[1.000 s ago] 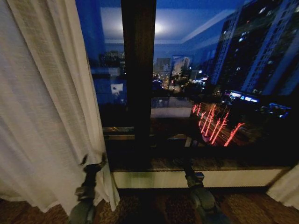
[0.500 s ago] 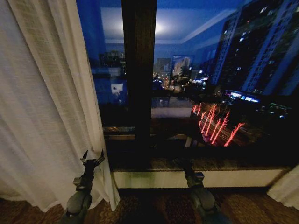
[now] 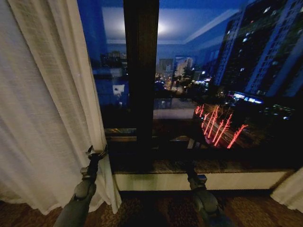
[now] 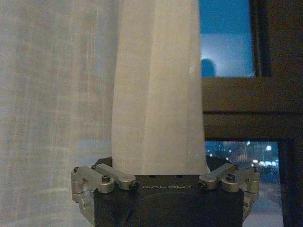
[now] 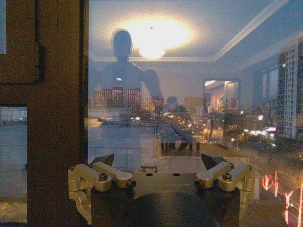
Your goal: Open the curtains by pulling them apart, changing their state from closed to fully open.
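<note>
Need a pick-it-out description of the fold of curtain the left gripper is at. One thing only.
Start at the big night window with its dark vertical frame post. Left of the post hangs the sheer cream-white curtain; follow its window-side edge down to the left gripper. The fold there is a narrow, denser, opaque-looking pleat, unlike the flat see-through weave beside it.

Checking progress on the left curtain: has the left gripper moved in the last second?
Yes. The left gripper moved forward and shifted right toward the window frame, at the curtain edge.
</note>
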Controlling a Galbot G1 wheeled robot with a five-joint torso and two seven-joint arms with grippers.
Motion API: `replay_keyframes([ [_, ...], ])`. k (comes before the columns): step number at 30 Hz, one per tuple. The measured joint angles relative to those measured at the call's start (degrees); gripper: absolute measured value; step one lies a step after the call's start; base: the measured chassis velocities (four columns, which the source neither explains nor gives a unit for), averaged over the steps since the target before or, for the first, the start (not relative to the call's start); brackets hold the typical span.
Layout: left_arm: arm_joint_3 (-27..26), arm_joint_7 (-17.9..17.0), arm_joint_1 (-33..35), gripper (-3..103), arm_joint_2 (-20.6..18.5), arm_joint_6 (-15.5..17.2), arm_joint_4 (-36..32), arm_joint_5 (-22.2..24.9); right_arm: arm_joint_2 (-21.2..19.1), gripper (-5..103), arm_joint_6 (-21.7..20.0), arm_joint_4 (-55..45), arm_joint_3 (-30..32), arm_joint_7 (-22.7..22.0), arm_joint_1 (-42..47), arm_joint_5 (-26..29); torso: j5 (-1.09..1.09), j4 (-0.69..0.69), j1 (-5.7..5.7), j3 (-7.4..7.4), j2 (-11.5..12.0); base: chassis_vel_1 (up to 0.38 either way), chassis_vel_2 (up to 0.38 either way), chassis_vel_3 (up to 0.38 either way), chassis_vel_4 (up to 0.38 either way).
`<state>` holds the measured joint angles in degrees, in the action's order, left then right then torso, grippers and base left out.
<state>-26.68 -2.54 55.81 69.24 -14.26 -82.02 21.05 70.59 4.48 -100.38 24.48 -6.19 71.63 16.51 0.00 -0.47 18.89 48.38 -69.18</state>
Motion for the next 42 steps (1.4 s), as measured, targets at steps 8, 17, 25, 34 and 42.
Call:
replay_keyframes([
  [8, 2.7, 2.6, -5.5, 98, -0.5, -1.3, 6.9, 0.5, 0.0, 100, 0.0, 0.0, 0.0, 0.0, 0.0, 0.0, 0.0, 0.01, 0.0, 0.0, 0.0, 0.0, 0.0, 0.0, 0.0],
  [17, 1.4, 3.6, -3.1, 65, -0.1, -2.5, 5.8, 1.5, 0.0, 100, 0.0, 0.0, 0.0, 0.0, 0.0, 0.0, 0.0, 0.02, -0.01, 0.0, 0.0, 0.0, 0.0, 0.0, 0.0],
  [25, 0.8, 2.8, -2.6, 38, 0.1, -0.8, 4.2, 2.7, 0.0, 100, 0.0, 0.0, 0.0, 0.0, 0.0, 0.0, 0.0, 0.01, -0.01, -0.01, 0.0, 0.0, 0.0, 0.0, 0.0],
  [34, 0.4, 2.3, -2.6, 6, -0.5, 0.8, 2.7, 3.9, 0.0, 100, 0.0, 0.0, 0.0, 0.0, 0.0, 0.0, 0.0, 0.02, -0.01, -0.01, 0.0, 0.0, 0.0, 0.0, 0.0],
  [42, -0.1, 1.9, -2.5, 0, -0.3, 1.1, 2.5, 3.9, 0.0, 100, 0.0, 0.0, 0.0, 0.0, 0.0, 0.0, 0.0, 0.0, -0.01, -0.01, 0.0, 0.0, 0.0, 0.0, 0.0],
])
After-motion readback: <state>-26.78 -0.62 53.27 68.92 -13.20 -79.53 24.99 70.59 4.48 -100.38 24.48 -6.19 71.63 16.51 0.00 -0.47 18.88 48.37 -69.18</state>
